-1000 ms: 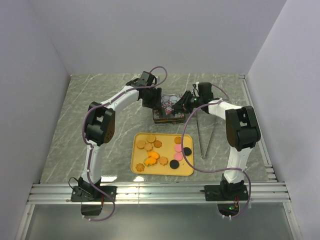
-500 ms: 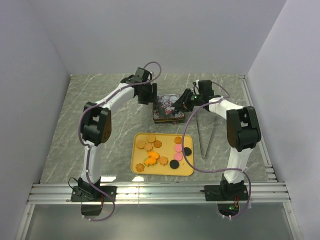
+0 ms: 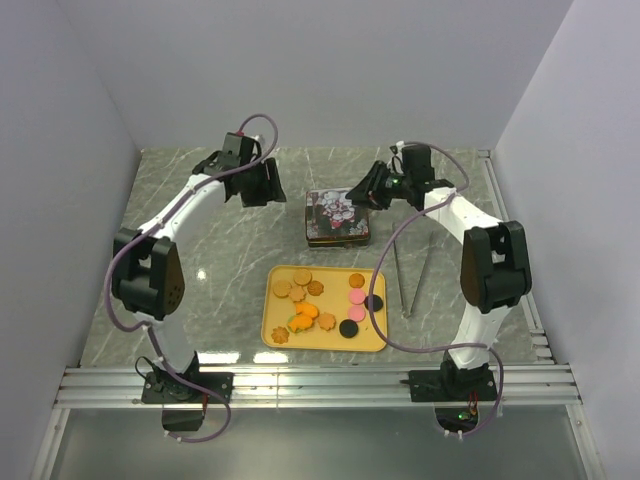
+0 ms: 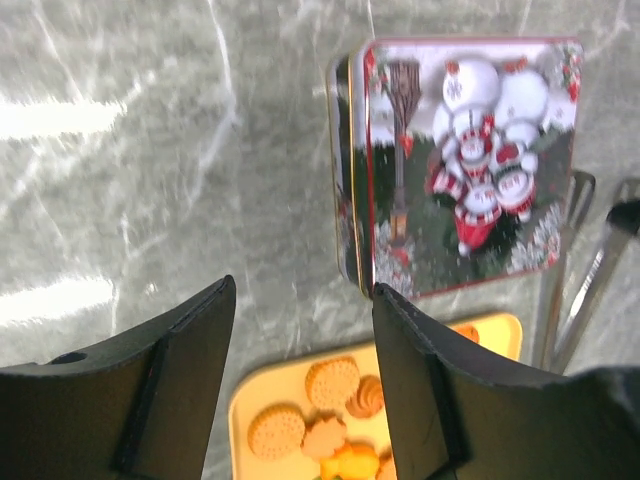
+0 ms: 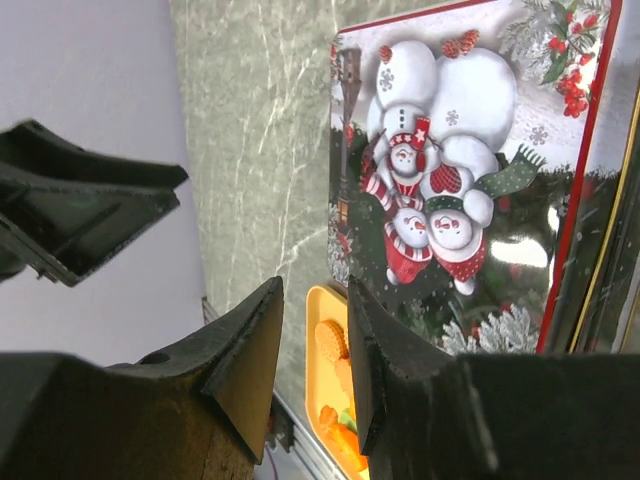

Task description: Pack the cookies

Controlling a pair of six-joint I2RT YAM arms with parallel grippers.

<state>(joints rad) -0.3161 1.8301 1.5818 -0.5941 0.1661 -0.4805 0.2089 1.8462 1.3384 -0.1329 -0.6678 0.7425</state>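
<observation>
The cookies (image 3: 300, 287), brown, orange, pink and black, lie on a yellow tray (image 3: 335, 283) at the near middle. A closed snowman tin (image 3: 338, 218) sits behind the tray. My left gripper (image 3: 262, 184) is open and empty, hovering left of the tin. In the left wrist view (image 4: 302, 290) it looks down on the tin (image 4: 465, 160) and brown cookies (image 4: 332, 382). My right gripper (image 3: 362, 192) is slightly open and empty, above the tin's far right corner. The right wrist view (image 5: 313, 290) shows the tin lid (image 5: 470, 180) and a cookie (image 5: 328, 340).
Metal tongs (image 3: 410, 270) lie on the marble table right of the tray and tin; they also show in the left wrist view (image 4: 580, 290). White walls enclose the back and sides. A metal rail (image 3: 320, 385) runs along the near edge.
Both grippers were at the tin's ends. My left gripper has swung away to the left and back. My right gripper has risen a little. The tin stays put.
</observation>
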